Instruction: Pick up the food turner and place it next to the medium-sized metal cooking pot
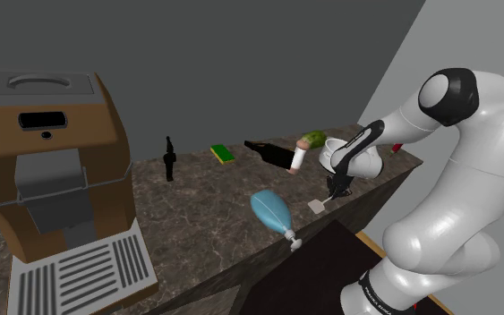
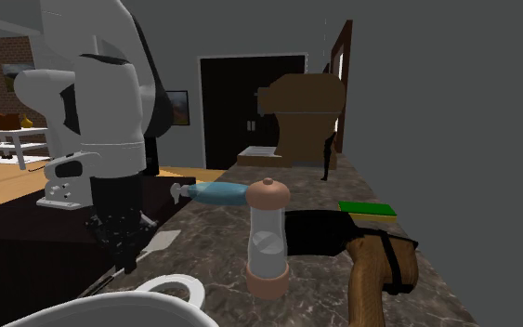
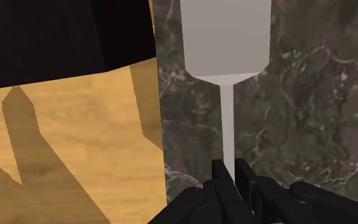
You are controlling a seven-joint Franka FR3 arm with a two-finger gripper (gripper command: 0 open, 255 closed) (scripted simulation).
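Grey-veined dark stone forms the desk (image 1: 196,192), read here across the shoulder view from its left. At the left end stands a brown coffee machine (image 1: 53,161), well clear of the work. Toward the back edge come an upright black bottle (image 1: 169,159) and a flat green pad (image 1: 223,154). Nearer the front edge, a pale blue bottle (image 1: 272,213) lies on its side. A dark bottle (image 1: 272,152) lies beside a pale grinder (image 1: 298,158). Right of these, at the front edge near the right corner, is the food turner (image 1: 318,206). The jaws are closed narrowly on its thin handle, with the blade pointing away from the hand, probably for a steady carry. Whether the blade rests on the stone cannot be told. Behind the hand sits a white round vessel (image 2: 157,283), likely the pot. The grinder near it crowds the landing spot.
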